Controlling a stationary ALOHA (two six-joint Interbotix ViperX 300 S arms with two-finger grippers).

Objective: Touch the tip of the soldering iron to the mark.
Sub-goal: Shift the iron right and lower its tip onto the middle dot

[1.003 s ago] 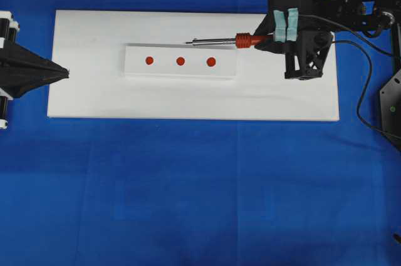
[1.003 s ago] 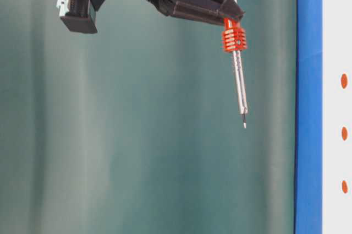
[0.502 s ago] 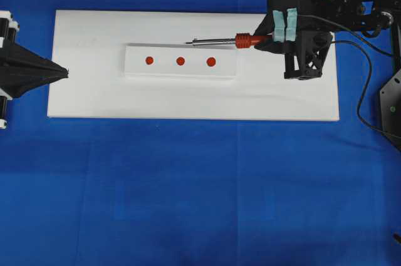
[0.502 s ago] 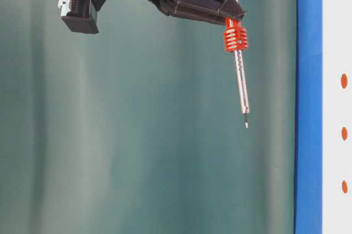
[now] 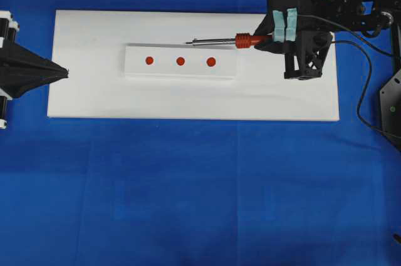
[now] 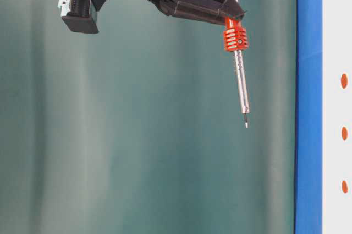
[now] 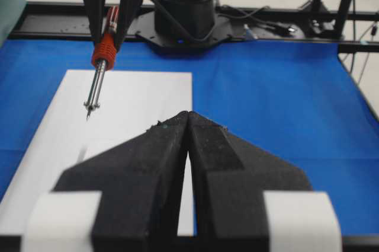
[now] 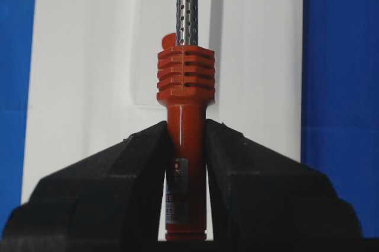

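Right gripper [image 8: 186, 145]: clamped on the red-orange handle of the soldering iron [image 5: 241, 40].
Iron position: held in the air over the white board [image 5: 94, 97], shaft pointing left.
Tip [image 6: 246, 124]: well clear of the surface.
Marks: three red dots [image 5: 180, 61] on the white strip; none touched.
Left gripper [image 7: 188, 139]: closed, empty, at the board's left edge.
Remaining: lower the tip onto a mark.

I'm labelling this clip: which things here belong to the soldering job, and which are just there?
Job: soldering iron in the right gripper; its tip; three red marks on the white strip.
Just there: left gripper, shut; white board; blue cloth.
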